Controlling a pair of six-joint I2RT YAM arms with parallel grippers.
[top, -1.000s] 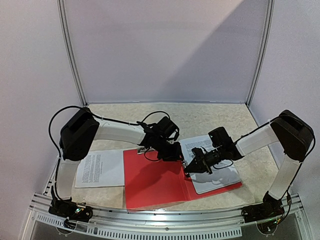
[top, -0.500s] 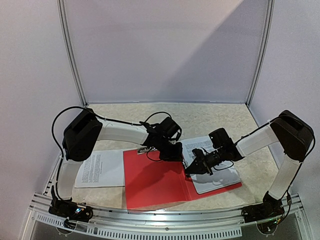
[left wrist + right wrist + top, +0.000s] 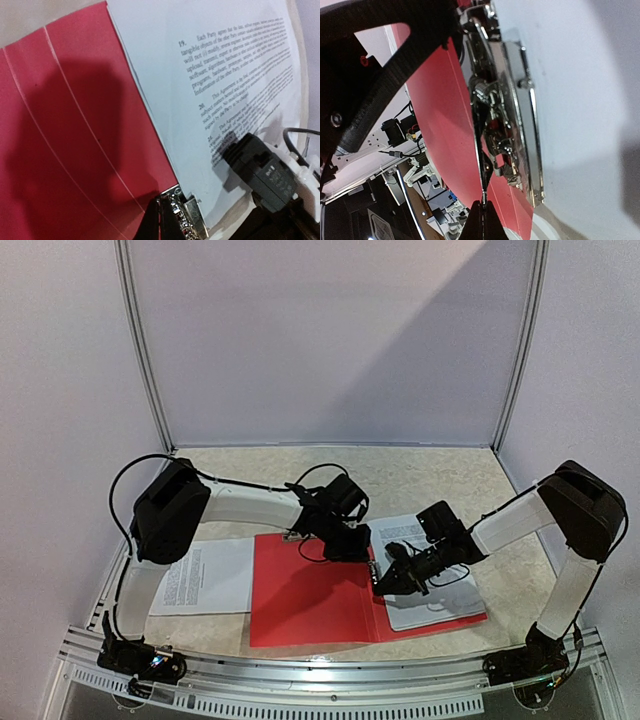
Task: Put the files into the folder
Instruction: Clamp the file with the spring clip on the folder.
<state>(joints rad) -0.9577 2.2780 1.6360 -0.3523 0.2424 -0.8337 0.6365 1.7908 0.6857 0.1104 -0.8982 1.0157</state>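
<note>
The red folder (image 3: pixel 310 595) lies open on the table, and one of the files (image 3: pixel 435 590) rests on its right cover. A second printed sheet (image 3: pixel 205 575) lies on the table to the left of the folder. My left gripper (image 3: pixel 352 548) is shut, its tips (image 3: pixel 160 200) on the red cover (image 3: pixel 75 140) beside the far end of the metal clip (image 3: pixel 192 220), next to the printed sheet (image 3: pixel 220 75). My right gripper (image 3: pixel 383 585) is shut (image 3: pixel 483 204) on the thin metal lever of the clip (image 3: pixel 507 125) along the spine, between the red cover (image 3: pixel 440 130) and the white sheet (image 3: pixel 580 100).
A metal frame rail (image 3: pixel 330 680) runs along the table's near edge, and white booth walls (image 3: pixel 320 340) close off the back and sides. The right gripper's black body (image 3: pixel 265 170) hangs over the sheet close to my left fingertips. The left arm (image 3: pixel 395 50) crosses over the folder.
The left gripper has closed from partly open to shut at the spine. The right gripper has dipped slightly toward the clip, and the folder has shifted a little.
</note>
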